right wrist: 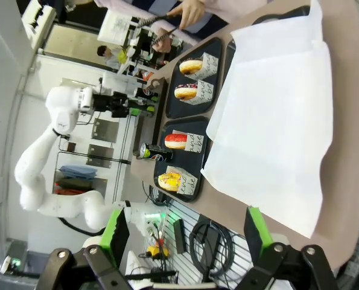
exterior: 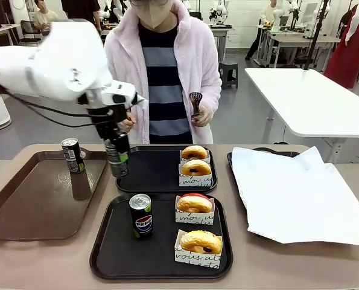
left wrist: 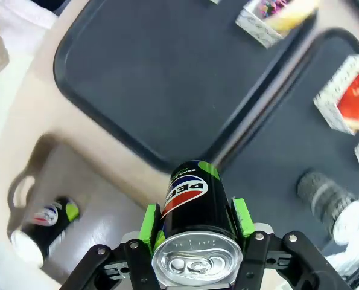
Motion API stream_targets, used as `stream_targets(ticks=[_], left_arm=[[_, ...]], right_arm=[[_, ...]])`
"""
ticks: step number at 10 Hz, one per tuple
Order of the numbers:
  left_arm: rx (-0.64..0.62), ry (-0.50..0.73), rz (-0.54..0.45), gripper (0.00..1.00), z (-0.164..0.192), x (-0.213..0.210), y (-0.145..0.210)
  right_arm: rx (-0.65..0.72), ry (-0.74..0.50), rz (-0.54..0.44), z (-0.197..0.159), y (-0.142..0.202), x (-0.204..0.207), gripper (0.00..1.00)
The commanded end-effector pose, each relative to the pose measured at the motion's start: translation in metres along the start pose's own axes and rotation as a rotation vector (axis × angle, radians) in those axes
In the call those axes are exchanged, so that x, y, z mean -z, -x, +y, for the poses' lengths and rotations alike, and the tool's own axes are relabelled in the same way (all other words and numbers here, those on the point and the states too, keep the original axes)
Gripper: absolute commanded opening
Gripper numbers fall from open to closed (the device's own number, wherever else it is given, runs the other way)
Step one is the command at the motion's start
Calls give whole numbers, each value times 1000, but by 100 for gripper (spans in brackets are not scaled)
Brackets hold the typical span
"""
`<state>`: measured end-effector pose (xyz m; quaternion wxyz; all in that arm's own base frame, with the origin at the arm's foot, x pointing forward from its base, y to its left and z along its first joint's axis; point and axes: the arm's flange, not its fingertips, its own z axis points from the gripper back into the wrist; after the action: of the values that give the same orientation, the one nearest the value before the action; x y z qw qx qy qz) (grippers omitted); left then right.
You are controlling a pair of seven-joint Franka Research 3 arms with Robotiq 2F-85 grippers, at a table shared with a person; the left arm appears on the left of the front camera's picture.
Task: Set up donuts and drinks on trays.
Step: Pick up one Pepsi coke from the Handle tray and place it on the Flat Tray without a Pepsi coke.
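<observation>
My left gripper [exterior: 115, 151] is shut on a black-and-green Pepsi can [exterior: 117, 163], held upright over the left edge of the far black tray [exterior: 158, 181]. In the left wrist view the green pads [left wrist: 242, 215] clamp the can [left wrist: 191, 196] on both sides. That tray carries two sleeved glazed donuts [exterior: 195, 162]. The near black tray [exterior: 116, 254] holds a black Pepsi can [exterior: 141, 216], a red-iced donut [exterior: 194, 203] and a golden donut [exterior: 200, 241]. My right gripper [right wrist: 185, 235] is open above the table's right end, with nothing between its fingers.
A large brown tray [exterior: 28, 205] at the left holds one more can [exterior: 73, 155]. White paper [exterior: 294, 193] covers a dark tray [exterior: 260, 150] on the right. The person stands at the far side, one hand holding a dark tool [exterior: 195, 101].
</observation>
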<state>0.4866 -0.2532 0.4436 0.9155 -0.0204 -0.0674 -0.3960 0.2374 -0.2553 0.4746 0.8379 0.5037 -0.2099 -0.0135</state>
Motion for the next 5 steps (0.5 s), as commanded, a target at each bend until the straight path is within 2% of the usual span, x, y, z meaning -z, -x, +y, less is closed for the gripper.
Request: stream_targets(ticks=[1,5], left_arm=[[-26,-52,19,58,5,13,-30],[-33,-49,16,58,19,54,-46]], right_arm=[[-19,-25,-16,0,-2,0,100],[-19,-25,-16,0,-2,0,100]])
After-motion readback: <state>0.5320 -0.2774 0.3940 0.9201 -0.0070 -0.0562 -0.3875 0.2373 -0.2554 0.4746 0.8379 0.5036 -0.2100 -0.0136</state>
